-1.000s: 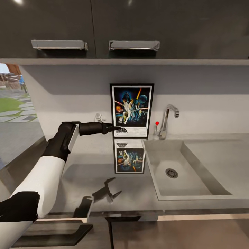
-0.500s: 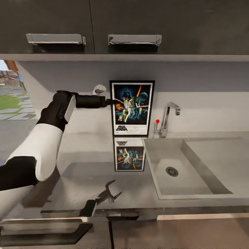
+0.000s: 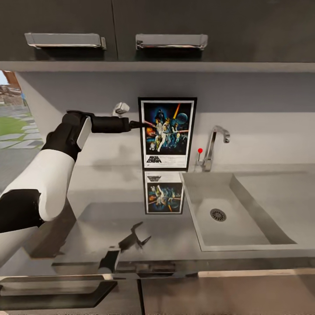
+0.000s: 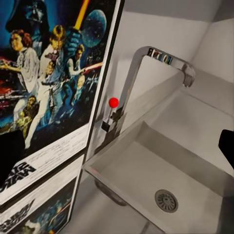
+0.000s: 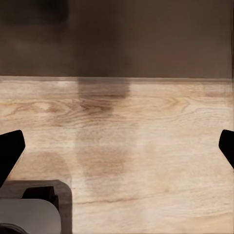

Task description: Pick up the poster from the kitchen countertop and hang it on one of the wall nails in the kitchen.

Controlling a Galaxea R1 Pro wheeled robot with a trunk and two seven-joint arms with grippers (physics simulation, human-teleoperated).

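Note:
The poster [image 3: 167, 133] stands upright on the kitchen countertop [image 3: 109, 188], leaning on the back wall just left of the sink; its "STAR WARS" lettering is at the bottom. My left gripper [image 3: 139, 124] reaches in level from the left, and its tip meets the poster's left edge at mid height. In the left wrist view the poster [image 4: 53, 83] is close up, and the left gripper [image 4: 117, 151] is open with its fingertips [image 4: 9, 158] far apart. My right gripper [image 5: 117, 146] is open over a wooden floor.
A sunken sink [image 3: 245, 205] with a chrome tap [image 3: 212, 144] and a red knob [image 3: 200, 150] lies right of the poster. Dark wall cabinets with chrome handles [image 3: 170, 40] hang overhead. The glossy top carries the poster's mirror image [image 3: 164, 192]. A window [image 3: 8, 127] opens at left.
My left arm has risen, taking the gripper from the poster's lettering up to its mid height. The view has shifted as the camera moved. The poster still rests on the countertop.

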